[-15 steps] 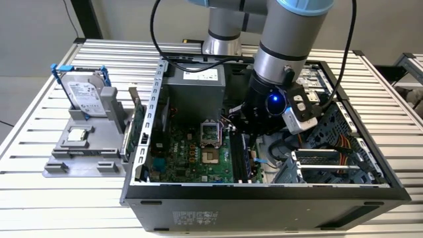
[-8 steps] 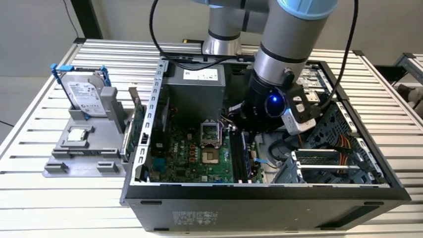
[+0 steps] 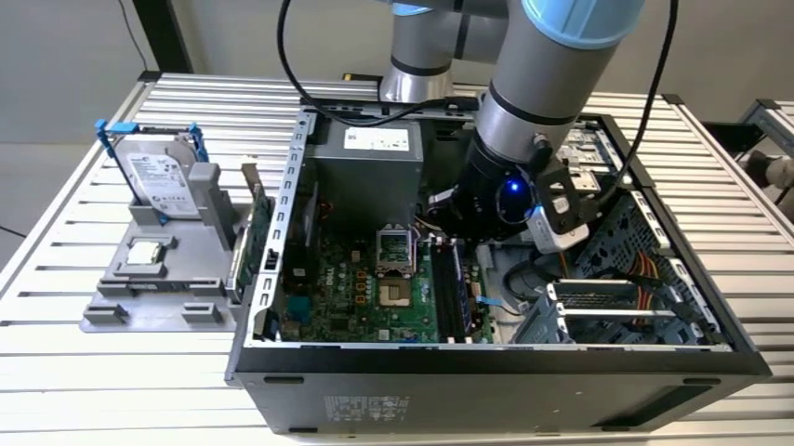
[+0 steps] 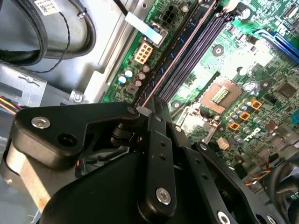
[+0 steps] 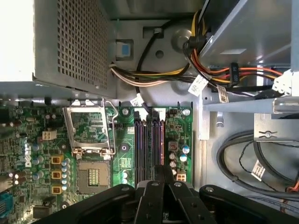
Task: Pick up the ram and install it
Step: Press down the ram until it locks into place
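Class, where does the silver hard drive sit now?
On the exterior view's left, the hard drive stands upright in a grey holder, outside the computer case.

The ram (image 3: pixel 447 290) is a long, narrow, dark stick. It stands on its edge in a memory slot of the motherboard (image 3: pixel 360 288), inside the open computer case (image 3: pixel 496 362). In both wrist views its thin edge (image 4: pixel 156 86) runs along the slots (image 5: pixel 149 144).
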`<state>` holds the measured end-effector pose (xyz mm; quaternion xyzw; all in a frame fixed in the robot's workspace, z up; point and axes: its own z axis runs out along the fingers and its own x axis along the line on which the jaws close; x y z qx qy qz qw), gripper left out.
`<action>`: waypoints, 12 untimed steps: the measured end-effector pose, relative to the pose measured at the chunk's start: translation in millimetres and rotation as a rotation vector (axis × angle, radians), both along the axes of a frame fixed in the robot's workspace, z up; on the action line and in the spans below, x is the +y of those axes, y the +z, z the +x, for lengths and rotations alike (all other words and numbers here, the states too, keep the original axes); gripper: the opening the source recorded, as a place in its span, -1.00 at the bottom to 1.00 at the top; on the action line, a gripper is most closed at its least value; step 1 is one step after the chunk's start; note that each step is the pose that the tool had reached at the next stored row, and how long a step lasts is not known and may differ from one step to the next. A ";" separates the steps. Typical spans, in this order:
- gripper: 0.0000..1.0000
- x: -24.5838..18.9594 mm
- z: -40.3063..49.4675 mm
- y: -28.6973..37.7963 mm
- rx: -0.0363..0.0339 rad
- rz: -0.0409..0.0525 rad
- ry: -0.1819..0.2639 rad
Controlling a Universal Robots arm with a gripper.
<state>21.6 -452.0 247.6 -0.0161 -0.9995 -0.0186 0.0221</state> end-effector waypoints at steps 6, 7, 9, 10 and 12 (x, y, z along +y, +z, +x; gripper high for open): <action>-1.00 0.0 0.0 0.0 0.0000 0.0000 0.073; -1.00 -0.1 0.0 0.0 0.0000 0.0000 0.088; -1.00 -0.1 0.0 0.0 0.0000 -0.0001 0.115; -1.00 0.0 0.1 0.0 0.0000 -0.0001 0.127; -1.00 0.0 0.3 0.0 0.0000 0.0000 0.150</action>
